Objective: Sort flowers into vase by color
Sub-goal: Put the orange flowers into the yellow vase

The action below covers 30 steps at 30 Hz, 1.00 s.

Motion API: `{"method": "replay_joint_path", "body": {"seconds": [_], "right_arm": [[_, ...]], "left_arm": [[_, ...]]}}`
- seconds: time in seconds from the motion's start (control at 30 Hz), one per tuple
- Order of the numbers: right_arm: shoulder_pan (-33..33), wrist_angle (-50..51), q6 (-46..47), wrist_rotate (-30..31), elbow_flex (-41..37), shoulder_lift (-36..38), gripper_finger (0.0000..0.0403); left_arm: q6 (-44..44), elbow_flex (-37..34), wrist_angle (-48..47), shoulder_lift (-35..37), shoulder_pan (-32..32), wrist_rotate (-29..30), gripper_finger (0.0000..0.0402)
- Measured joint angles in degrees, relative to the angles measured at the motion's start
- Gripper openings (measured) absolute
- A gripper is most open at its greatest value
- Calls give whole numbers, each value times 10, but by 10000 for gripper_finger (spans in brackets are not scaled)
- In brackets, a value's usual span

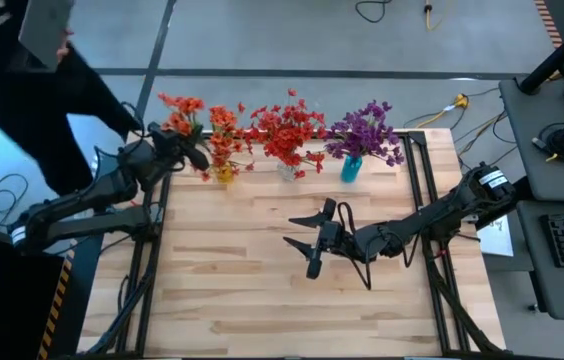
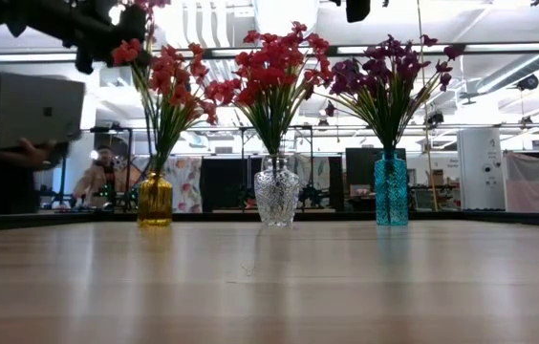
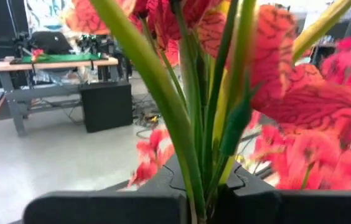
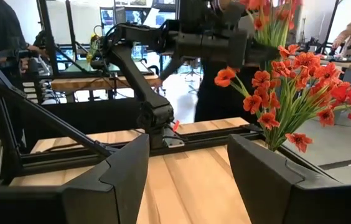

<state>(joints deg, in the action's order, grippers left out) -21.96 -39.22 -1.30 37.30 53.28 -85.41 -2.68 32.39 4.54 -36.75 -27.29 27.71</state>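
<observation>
From above, your left gripper (image 1: pixel 190 150) sits over the far-left end of the table, pinching an orange-red sprig (image 1: pixel 180 112) just beside the yellow vase (image 1: pixel 224 174); the clear vase (image 1: pixel 288 170) of red flowers (image 1: pixel 292 130) and the teal vase (image 1: pixel 350 168) of purple flowers (image 1: pixel 370 132) stand along the same far edge; your right gripper (image 1: pixel 314 240) waits mid-table, jaws spread and holding nothing.

At table height, the three vases stand upright in a row; yellow vase (image 2: pixel 155 199), clear vase (image 2: pixel 277 191), teal vase (image 2: pixel 391 189); the left arm shows at the upper left among the orange-red blooms; a person holding a laptop (image 2: pixel 40 110) stands behind.

Through the left wrist, the fingers (image 3: pixel 101 208) are pressed together on green stems (image 3: pixel 200 124), with petals crowding the lens; you cannot see the vase mouth from here.

Through the right wrist, its own fingers (image 4: pixel 101 180) stand apart over bare wood (image 4: pixel 182 180), facing the left arm and the orange-red bunch (image 4: pixel 281 93).

Judging by this, the risk is lowering the sprig blind; the stem could miss the narrow neck, snag the bunch already seated, or tip the yellow vase if you push sideways.
</observation>
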Motion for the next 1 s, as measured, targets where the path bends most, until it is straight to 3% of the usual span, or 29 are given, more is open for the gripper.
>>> {"method": "replay_joint_path", "body": {"seconds": [0.33, 1.0], "right_arm": [[0, 0, -1, 0, 0, 0, 210], [0, 0, 2, 0, 0, 0, 210]], "left_arm": [[-6, -57, 65, 20, -1, 2, 1], [2, -55, 62, -13, -2, 2, 1]]}}
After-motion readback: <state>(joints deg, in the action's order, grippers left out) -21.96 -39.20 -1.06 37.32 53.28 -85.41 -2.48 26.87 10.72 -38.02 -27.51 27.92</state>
